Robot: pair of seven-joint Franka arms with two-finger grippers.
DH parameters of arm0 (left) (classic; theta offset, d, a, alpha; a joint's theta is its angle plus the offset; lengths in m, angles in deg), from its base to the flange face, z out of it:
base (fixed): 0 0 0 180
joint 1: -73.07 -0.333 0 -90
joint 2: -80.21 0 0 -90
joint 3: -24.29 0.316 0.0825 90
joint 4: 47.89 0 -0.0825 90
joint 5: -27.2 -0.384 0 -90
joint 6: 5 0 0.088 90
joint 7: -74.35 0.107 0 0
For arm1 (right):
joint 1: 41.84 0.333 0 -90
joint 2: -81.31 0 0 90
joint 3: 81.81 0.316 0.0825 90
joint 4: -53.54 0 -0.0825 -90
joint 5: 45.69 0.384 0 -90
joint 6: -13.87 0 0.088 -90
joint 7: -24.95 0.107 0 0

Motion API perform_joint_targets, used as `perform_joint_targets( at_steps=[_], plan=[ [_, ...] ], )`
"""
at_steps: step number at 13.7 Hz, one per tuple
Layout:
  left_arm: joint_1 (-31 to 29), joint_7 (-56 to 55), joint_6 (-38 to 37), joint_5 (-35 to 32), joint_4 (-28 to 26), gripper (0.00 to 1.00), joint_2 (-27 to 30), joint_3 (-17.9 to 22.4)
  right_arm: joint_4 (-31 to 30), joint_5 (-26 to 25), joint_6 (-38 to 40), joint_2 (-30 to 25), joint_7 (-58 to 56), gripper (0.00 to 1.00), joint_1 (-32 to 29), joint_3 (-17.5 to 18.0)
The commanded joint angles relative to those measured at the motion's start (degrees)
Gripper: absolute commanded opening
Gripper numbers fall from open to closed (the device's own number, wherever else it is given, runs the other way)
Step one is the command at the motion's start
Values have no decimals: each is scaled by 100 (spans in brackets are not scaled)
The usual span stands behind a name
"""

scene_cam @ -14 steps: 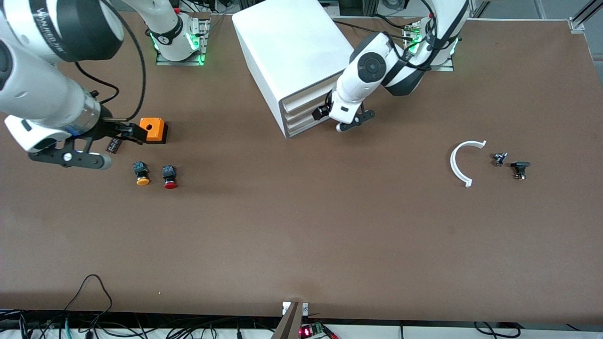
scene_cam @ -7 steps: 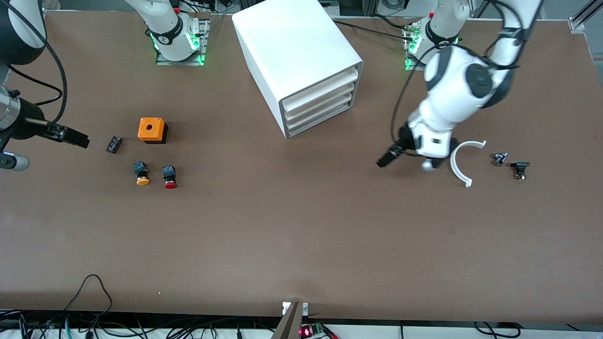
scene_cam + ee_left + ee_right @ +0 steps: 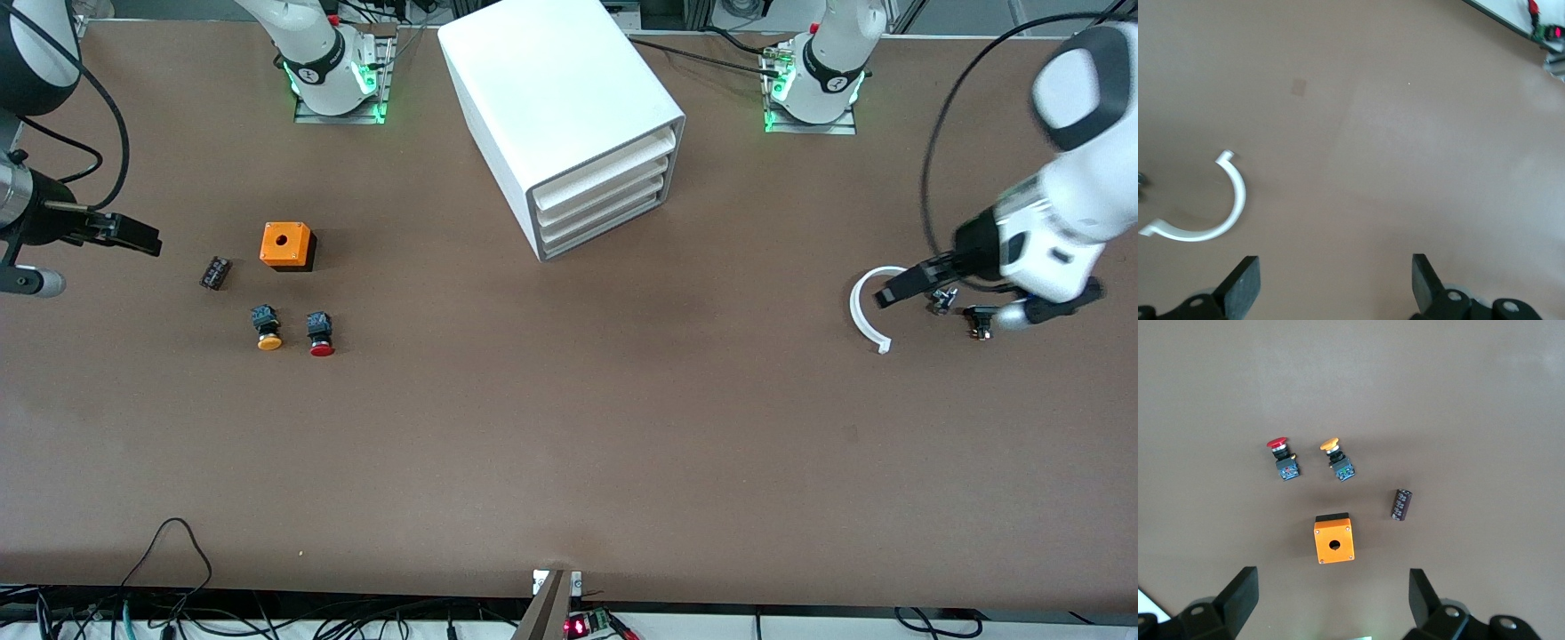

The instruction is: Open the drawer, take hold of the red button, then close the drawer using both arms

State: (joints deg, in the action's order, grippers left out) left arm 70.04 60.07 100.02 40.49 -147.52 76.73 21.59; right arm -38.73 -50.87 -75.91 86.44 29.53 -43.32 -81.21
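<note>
Drawer (image 3: 603,191): 1 of 4 alike in the white cabinet (image 3: 551,98), all 4 look pushed in flush, none pulled out. The cabinet sits mid-table toward the bases, w/ its drawer fronts angled toward the left arm's end.

Button (image 3: 320,332), the red-capped one, lies on the table toward the right arm's end, just beside the orange-capped button (image 3: 266,326) and nearer the front camera than the orange cube (image 3: 286,245). A small dark cylinder (image 3: 214,272) lies near the cube. The right wrist view shows all 4 apart from each other.

Right gripper (image 3: 133,236) hangs over bare table near the edge at the right arm's end, fingers spread wide, holding nothing, well apart from the button. Left gripper (image 3: 898,289) is over the white curved piece (image 3: 864,311), near 2 small dark parts (image 3: 965,311), fingers also wide apart and empty.

Judgement: the opening step is not yet done, and neither gripper is near its target. To do it well, the left arm should approach the cabinet square to the drawer fronts, catch 1 lip only, and pull straight along the slide so the light cabinet doesn't skid. The right should come down over the red cap, not the orange 1.
</note>
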Motion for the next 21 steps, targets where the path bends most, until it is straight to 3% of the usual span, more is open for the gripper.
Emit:
perform_joint_targets(
  at_steps=[1, 3, 9, 21],
  plan=[
    [118, 330, -429, -850, 243, 100, 250, -46, -1203, 131, -417, -995, -186, 100, -46, 11],
    [136, 469, -604, -1302, 260, 100, 435, -117, -1284, 183, -548, -1067, -291, 100, -46, 2],
    [92, 2412, -658, -1575, 375, 100, 629, -99, -1302, 386, -339, -1102, -608, 100, -46, -103],
    [92, 2439, -728, -1558, 568, 100, 506, -117, -1961, 368, -628, -1849, -415, 100, -46, -104]
  ],
)
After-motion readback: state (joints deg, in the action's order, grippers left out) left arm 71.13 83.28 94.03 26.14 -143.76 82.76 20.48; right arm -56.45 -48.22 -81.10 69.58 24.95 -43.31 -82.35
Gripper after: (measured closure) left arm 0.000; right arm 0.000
